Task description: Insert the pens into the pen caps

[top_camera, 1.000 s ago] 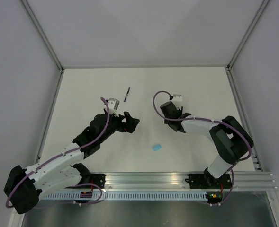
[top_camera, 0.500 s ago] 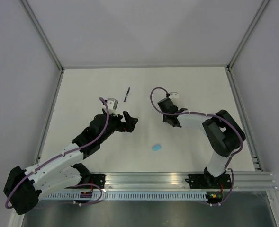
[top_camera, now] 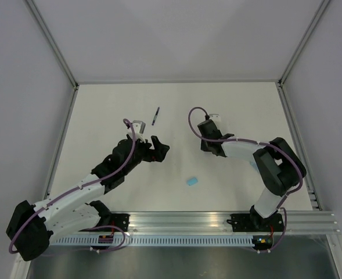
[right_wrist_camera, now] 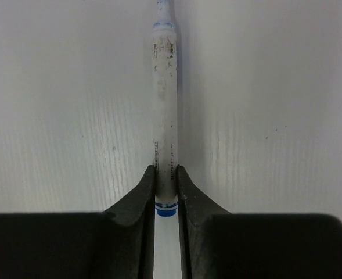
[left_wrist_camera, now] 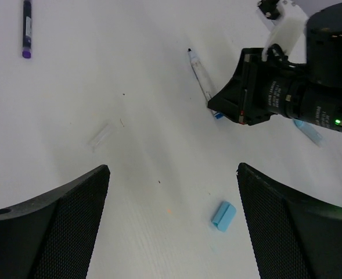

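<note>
- Progress: early. Neither pen sits in a cap as far as I can see, so both insertions are left to do.
- My R fingers are narrowed onto the blue-white pen, pinching it just above its blue end band. The pen lies flat on the worktop, w/ the barrel pointing away from me.
- My L fingers are spread wide w/ nothing between them, over bare worktop left of the R arm.
- Dark pen lies alone toward the far side, apart from both sets of fingers.
- One pale blue cap lies loose nearer the arm bases, between the arms, touching neither pen.
- 2nd cap: maybe the pale bluish bit peeking from behind my R wrist, can't tell for sure.
- Pen look: white barrel scuffed w/ dark specks, thin blue ring near the dark tip, blue band at the pinched end. Much thinner than my fingers.
</note>
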Motion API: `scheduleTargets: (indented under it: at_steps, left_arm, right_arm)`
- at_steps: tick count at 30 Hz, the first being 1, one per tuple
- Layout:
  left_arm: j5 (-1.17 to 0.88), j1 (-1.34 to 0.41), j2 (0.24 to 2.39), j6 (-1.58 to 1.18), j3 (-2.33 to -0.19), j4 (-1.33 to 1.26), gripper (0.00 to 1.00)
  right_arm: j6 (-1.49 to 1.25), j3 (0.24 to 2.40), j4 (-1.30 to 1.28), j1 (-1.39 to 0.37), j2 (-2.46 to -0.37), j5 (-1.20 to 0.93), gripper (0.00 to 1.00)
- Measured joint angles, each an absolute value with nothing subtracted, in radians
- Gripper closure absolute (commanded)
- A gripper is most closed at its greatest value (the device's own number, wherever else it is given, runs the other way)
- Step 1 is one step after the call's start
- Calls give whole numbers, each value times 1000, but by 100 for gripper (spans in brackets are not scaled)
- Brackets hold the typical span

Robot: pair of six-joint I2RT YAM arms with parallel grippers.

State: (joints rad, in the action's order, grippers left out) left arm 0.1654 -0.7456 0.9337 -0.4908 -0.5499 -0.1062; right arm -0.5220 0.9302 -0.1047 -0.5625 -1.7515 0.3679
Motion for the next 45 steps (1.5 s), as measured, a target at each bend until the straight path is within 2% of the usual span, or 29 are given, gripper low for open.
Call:
scheduleTargets:
  at_steps: [5, 11, 19, 29, 39, 42, 45]
  left_arm:
    - [72, -691, 1021, -550, -551, -106, 10]
    - [-70, -616, 1032, -609, -549, -130, 10]
    - [-207, -509, 996, -696, -509, -196, 10]
    - [-247, -498, 907, -719, -452, -258, 9]
    - [-340, -498, 896, -736, -402, -398, 9]
    - [-361, -499, 896, -740, -391, -429, 12]
    - [-373, -498, 896, -744, -388, -450, 25]
  right_arm:
    - [-498, 805, -59, -612, -1586, 285, 100]
    - [-455, 706, 85, -773, -1343, 220, 100]
    - [-452, 587, 293, -847, -1194, 128, 100]
    - [-457, 533, 460, -894, -1143, 10, 100]
    - [-467, 533, 517, -936, -1170, -53, 100]
    - [-467, 533, 521, -949, -1177, -63, 100]
    - [-467, 533, 527, -960, -1179, -78, 100]
